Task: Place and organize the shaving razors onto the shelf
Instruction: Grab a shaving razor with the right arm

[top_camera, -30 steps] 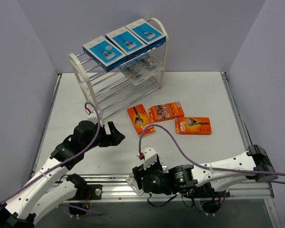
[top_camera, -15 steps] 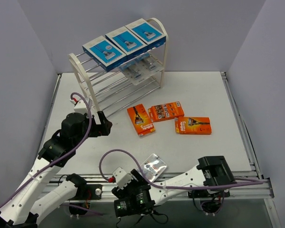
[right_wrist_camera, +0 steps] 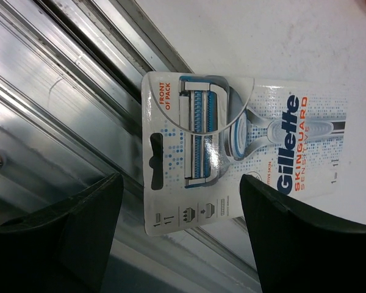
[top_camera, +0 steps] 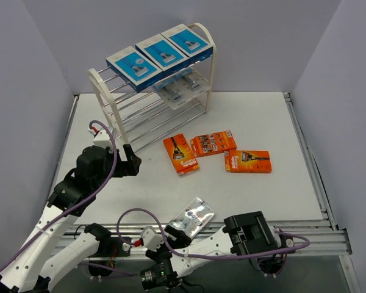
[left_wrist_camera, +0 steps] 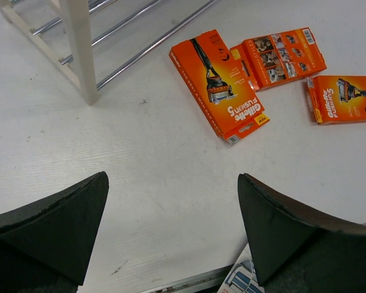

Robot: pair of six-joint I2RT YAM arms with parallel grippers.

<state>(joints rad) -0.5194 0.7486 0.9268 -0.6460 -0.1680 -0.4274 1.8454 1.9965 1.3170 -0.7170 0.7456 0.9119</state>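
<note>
The shelf (top_camera: 202, 58) stands at the back, with three blue boxes (top_camera: 161, 52) on its top tier and clear blister packs (top_camera: 182, 88) on the tier below. Three orange packs (top_camera: 180, 154) (top_camera: 213, 143) (top_camera: 248, 161) lie flat on the table, and they also show ahead of the left wrist (left_wrist_camera: 218, 84). Another blister pack (top_camera: 194, 217) (right_wrist_camera: 232, 146) lies at the near edge, overhanging the metal rail. My right gripper (right_wrist_camera: 181, 179) is open, one finger on each side of that pack's card end, not touching it. My left gripper (top_camera: 136, 165) (left_wrist_camera: 172, 183) hangs open over bare table by the shelf's leg (left_wrist_camera: 79, 49).
Aluminium rails (right_wrist_camera: 55, 104) run along the table's near edge under the overhanging pack. Purple cables (top_camera: 134, 213) loop from both arms. Grey walls close in the table on the left, back and right. The right arm (top_camera: 250, 232) lies folded low along the front rail.
The right arm has swung left and folded down along the front rail, its jaws wider. The blister pack now lies uncovered at the near edge. The left gripper drew back left.
</note>
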